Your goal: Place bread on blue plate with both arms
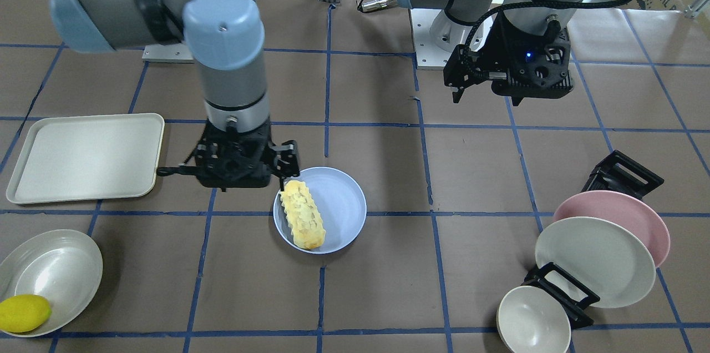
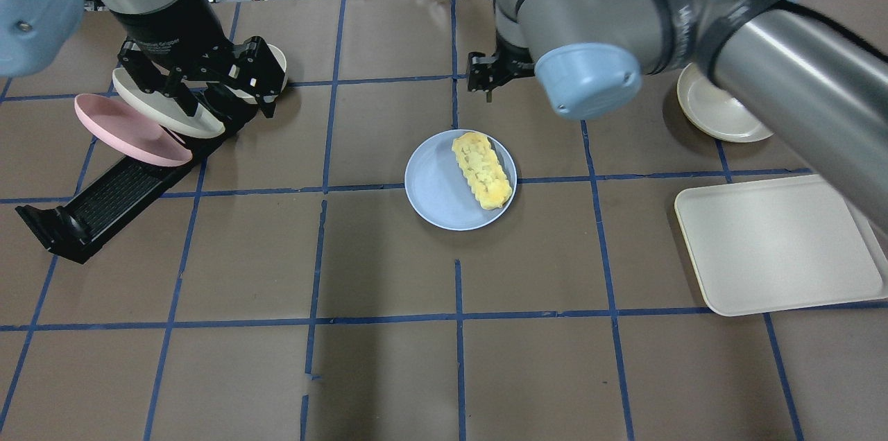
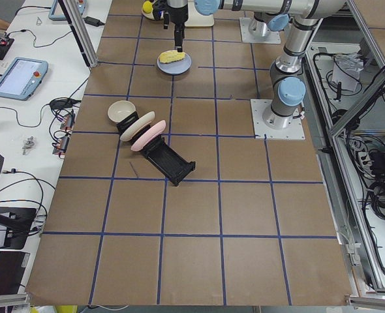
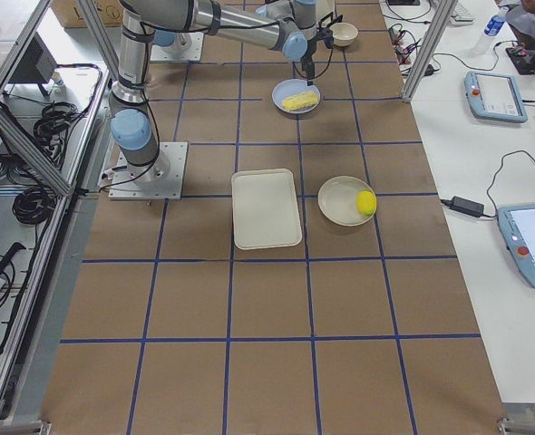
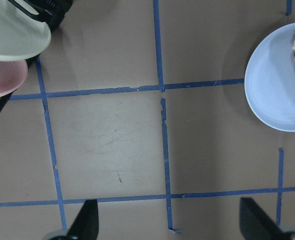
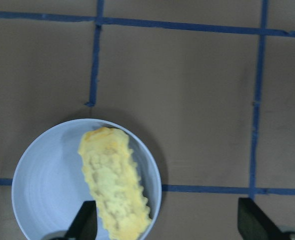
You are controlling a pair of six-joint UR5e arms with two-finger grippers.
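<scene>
The bread (image 1: 302, 214) lies on the blue plate (image 1: 344, 197), pale bumpy side up, along the plate's edge nearest my right arm. My right gripper (image 1: 227, 178) is open and empty high above the table. In the right wrist view one fingertip (image 6: 85, 220) is over the bread (image 6: 115, 185) and the plate (image 6: 42, 190), the other over bare table. My left gripper (image 1: 488, 95) is open and empty, held high over the table beside the dish rack. Its wrist view shows the plate (image 5: 272, 90) far to one side.
An off-white tray (image 1: 83, 156) and a bowl (image 1: 61, 270) holding a yellow lemon (image 1: 22, 313) lie on my right arm's side. A black dish rack (image 2: 104, 205) with a pink plate (image 1: 627, 214), an off-white plate (image 1: 596, 261) and a small bowl (image 1: 532, 322) stands under my left arm.
</scene>
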